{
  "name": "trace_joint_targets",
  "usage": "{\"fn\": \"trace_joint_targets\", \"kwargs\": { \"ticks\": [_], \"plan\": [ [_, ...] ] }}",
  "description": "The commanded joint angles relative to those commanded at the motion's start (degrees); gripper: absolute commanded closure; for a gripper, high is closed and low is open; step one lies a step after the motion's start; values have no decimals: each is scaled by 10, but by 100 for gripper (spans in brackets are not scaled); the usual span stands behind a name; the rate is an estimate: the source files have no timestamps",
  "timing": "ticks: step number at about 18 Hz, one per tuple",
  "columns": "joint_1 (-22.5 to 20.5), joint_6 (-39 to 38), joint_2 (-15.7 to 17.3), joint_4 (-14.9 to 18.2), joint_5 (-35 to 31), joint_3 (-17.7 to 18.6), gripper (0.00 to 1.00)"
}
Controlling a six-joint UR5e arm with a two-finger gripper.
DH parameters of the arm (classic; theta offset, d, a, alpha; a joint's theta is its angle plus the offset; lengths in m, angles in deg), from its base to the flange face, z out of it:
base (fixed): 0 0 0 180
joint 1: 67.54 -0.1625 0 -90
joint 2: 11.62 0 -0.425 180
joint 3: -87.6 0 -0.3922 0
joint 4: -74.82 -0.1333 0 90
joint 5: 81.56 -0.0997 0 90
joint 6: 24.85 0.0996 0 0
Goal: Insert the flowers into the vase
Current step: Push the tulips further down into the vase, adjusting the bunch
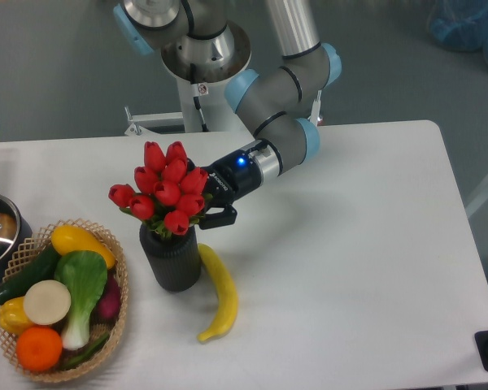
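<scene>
Flowers [167, 188] in my gripper's [202, 201] closed grasp, stems inside vase [172, 256] near table's [350, 244] front-left edge; no legible writing.

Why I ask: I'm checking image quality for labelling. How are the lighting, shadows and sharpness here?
Fixed camera: soft, even light; faint shadows beside the vase and banana; small glints on the glossy flowers; gripper fingers partly hidden behind the blooms; focus slightly soft overall.
</scene>
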Motion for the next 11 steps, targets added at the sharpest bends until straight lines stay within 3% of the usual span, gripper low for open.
{"fn": "trace_joint_targets", "kwargs": {
  "ticks": [11],
  "plan": [
    [0,34,-18,0,2,-1,54]
  ]
}}
